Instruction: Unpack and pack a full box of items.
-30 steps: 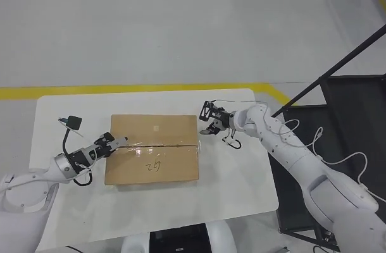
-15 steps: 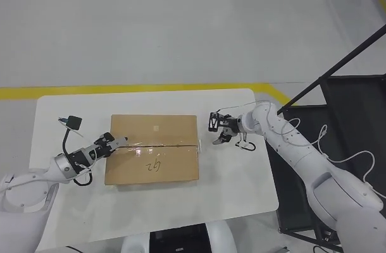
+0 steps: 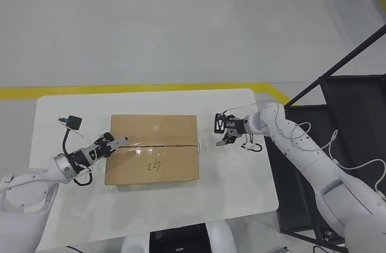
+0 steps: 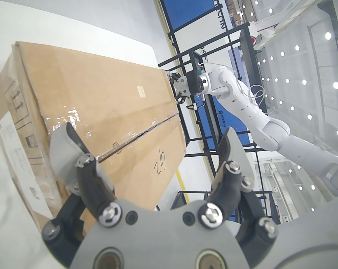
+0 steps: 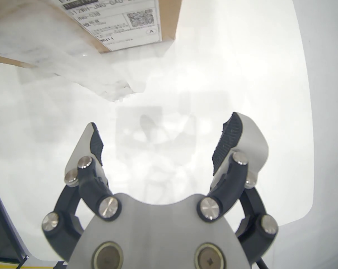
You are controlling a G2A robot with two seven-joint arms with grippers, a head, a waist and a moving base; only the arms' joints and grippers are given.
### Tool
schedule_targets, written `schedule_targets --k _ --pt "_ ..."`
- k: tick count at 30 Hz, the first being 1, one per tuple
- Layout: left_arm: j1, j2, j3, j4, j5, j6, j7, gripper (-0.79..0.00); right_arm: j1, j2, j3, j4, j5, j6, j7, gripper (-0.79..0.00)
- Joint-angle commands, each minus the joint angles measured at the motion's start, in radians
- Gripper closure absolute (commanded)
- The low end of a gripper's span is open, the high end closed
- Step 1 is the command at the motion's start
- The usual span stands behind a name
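Note:
A closed brown cardboard box point(image 3: 154, 148) with a taped centre seam lies in the middle of the white table point(image 3: 237, 190). My left gripper point(image 3: 109, 140) is at the box's left end, open, one finger over the seam's end point(image 4: 71, 138). The box top point(image 4: 101, 90) with its split tape runs away from it. My right gripper point(image 3: 222, 131) hovers just off the box's right end, open and holding nothing. Beyond its fingertips point(image 5: 164, 130) lies the box's labelled end face point(image 5: 115, 9) and loose clear tape point(image 5: 74, 65). The right gripper point(image 4: 180, 86) also appears past the box's far end.
A black metal rack point(image 3: 345, 133) stands close against the table's right edge. A small dark device on a stalk point(image 3: 71, 121) sits near the left arm. A yellow floor line point(image 3: 117, 90) runs behind the table.
My right gripper has drawn back to the right, away from the box's right end. The left gripper and the box have stayed put.

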Motion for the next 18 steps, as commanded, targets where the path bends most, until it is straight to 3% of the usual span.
schedule_targets --k 1,6,18 --pt "0.000 0.000 0.000 0.000 0.000 0.000 0.000 -0.785 0.000 -0.002 -0.024 -0.014 -0.037 -0.022 0.045 -0.785" --pt "0.000 0.000 0.000 0.000 0.000 0.000 0.000 -0.785 -0.005 -0.006 -0.043 -0.019 -0.038 -0.019 0.037 -0.785" --pt "0.015 -0.002 0.005 -0.019 0.027 0.023 0.041 -0.785 -0.057 -0.048 -0.083 -0.027 -0.021 0.163 0.005 -0.785"
